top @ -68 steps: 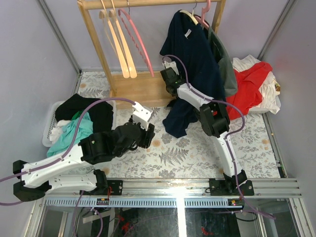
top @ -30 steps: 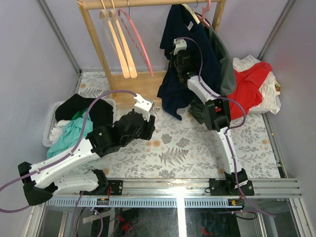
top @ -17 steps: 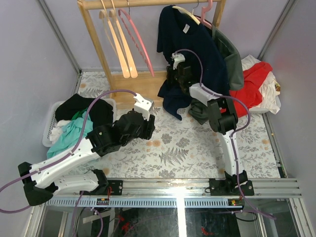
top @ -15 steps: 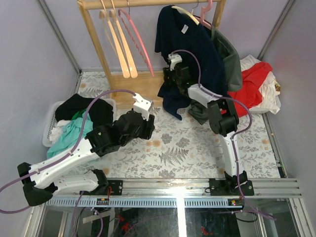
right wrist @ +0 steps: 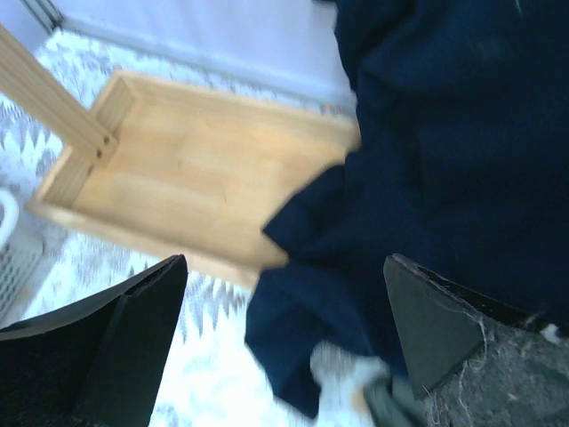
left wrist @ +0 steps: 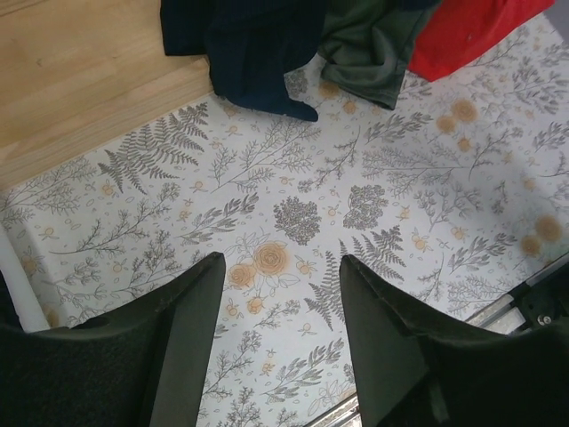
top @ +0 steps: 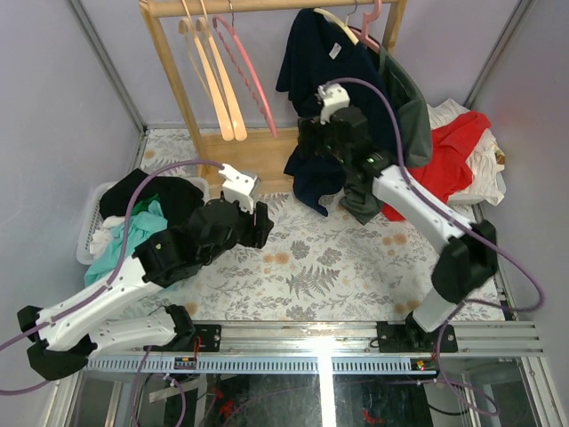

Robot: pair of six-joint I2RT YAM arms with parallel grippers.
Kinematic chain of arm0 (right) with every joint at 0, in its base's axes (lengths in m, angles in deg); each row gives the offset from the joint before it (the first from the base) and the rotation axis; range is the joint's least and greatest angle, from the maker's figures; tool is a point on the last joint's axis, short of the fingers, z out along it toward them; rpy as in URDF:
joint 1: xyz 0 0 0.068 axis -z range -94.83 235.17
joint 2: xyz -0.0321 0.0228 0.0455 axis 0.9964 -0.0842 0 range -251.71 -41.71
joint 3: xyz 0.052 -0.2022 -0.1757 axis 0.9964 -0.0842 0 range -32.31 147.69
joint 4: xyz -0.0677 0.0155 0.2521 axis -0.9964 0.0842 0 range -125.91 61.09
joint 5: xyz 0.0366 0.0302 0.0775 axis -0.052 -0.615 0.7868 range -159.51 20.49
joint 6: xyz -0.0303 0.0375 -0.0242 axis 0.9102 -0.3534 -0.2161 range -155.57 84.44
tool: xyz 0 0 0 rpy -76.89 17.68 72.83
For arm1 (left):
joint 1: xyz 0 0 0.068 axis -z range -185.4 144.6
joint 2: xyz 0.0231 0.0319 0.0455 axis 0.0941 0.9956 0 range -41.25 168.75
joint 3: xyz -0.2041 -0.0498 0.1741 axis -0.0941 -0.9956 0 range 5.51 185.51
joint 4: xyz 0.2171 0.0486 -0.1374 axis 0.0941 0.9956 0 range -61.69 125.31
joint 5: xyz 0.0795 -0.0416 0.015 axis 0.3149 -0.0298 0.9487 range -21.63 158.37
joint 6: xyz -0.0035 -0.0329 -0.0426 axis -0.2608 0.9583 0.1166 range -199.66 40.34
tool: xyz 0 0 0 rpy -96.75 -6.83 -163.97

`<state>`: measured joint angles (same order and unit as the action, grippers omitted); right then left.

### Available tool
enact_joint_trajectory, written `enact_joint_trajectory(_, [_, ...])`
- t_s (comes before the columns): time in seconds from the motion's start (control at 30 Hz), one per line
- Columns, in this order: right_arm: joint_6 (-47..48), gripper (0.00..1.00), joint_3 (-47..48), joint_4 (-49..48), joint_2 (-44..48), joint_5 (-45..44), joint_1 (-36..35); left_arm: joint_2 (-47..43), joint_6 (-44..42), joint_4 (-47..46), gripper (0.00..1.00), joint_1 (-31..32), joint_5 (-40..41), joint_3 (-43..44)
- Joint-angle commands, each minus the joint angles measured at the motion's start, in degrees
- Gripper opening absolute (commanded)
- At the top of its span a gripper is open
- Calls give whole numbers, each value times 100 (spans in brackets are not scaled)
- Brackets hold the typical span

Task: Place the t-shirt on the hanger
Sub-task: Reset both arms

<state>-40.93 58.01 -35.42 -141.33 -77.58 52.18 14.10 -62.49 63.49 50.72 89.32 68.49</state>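
The navy t-shirt [top: 307, 67] hangs from the rail at the top right, draped over the cream hanger [top: 340, 27], whose shoulder shows at the neck. Its lower part bunches over the rack's wooden base [right wrist: 204, 178]. My right gripper [top: 309, 147] is in front of the shirt's lower half. In the right wrist view it [right wrist: 284, 262] stands wide open and holds nothing, with the blurred t-shirt [right wrist: 427, 133] beyond it. My left gripper [top: 262, 222] hovers over the floral tablecloth [left wrist: 293, 213]. It [left wrist: 283, 258] is open and empty. The t-shirt's hem [left wrist: 253, 44] lies ahead of it.
The wooden rack [top: 169, 53] also carries light-wood hangers [top: 218, 80] and a pink hanger [top: 253, 80]. A grey-green top [top: 413, 107] hangs behind the t-shirt. A red cloth [top: 453, 156] lies at the right. A white basket [top: 89, 233] of clothes stands at the left.
My right gripper opened and let go of the t-shirt, which stays hanging on the rail, and the arm drew back. My left gripper opened a little and shifted slightly left.
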Motion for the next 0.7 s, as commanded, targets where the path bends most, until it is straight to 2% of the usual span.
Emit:
enact_joint_trajectory(0.0, [-877,99,-1116,1248,1269,11,47,-327,175,-271,56,-57,-19,123])
enact_joint_trajectory(0.1, [-1310,99,-2136,1423,2374,238,46,-452,328,-257,63,-70,-73,61])
enact_joint_trajectory(0.13, [-1387,99,-2443,1453,2759,365,48,-480,401,-266,76,-73,-90,32])
enact_joint_trajectory(0.17, [-1468,99,-2900,1444,3204,474,47,-499,462,-299,97,-79,-128,-11])
enact_joint_trajectory(0.2, [-1551,99,-3232,1429,3599,520,48,-501,512,-345,100,-81,-157,-55])
enact_joint_trajectory(0.33, [-1707,99,-4044,1586,5042,574,47,-488,724,-725,100,-110,-251,-383])
enact_joint_trajectory(0.43, [-1715,99,-4249,1879,5674,477,51,-578,976,-1249,100,-260,-417,-886])
enact_joint_trajectory(0.6, [-1848,99,-4406,2200,6007,523,48,-871,1537,-2019,100,-1380,-1361,-1881])
enact_joint_trajectory(0.67, [-1882,99,-4453,2235,6087,506,54,-1060,1655,-2085,100,-1545,-1300,-2083])
